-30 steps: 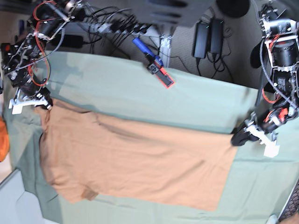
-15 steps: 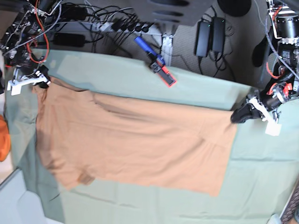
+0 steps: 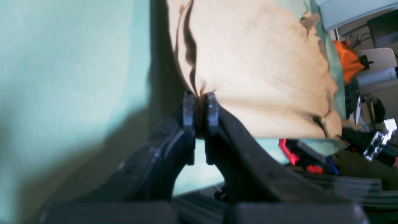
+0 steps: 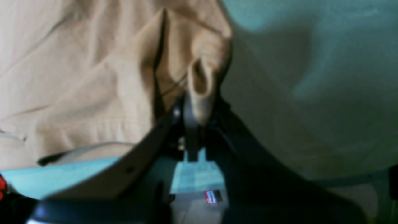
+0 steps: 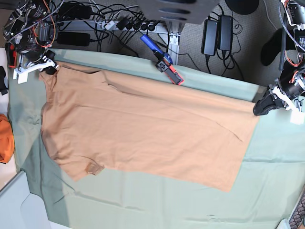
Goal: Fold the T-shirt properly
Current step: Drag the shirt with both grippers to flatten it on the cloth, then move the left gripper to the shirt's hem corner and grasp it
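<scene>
The tan T-shirt (image 5: 143, 129) lies spread flat across the sage-green tablecloth (image 5: 152, 202), stretched between my two grippers along its far edge. My left gripper (image 5: 261, 108), on the right of the base view, is shut on the shirt's far right corner. In the left wrist view its jaws (image 3: 199, 104) pinch a creased bit of tan cloth (image 3: 264, 62). My right gripper (image 5: 49, 69), at the far left, is shut on the shirt's other far corner. The right wrist view shows a fold of the shirt (image 4: 200, 81) clamped between the gripper's jaws (image 4: 199, 109).
A blue and red tool (image 5: 163, 61) lies at the table's back edge, close to the shirt's far edge. An orange object (image 5: 5, 138) sits at the left edge. Cables and black power bricks (image 5: 217, 33) lie on the floor behind the table.
Both grippers have moved toward the back of the table and outward, holding the shirt's corners. The shirt has been dragged back with them and pulled flatter and wider.
</scene>
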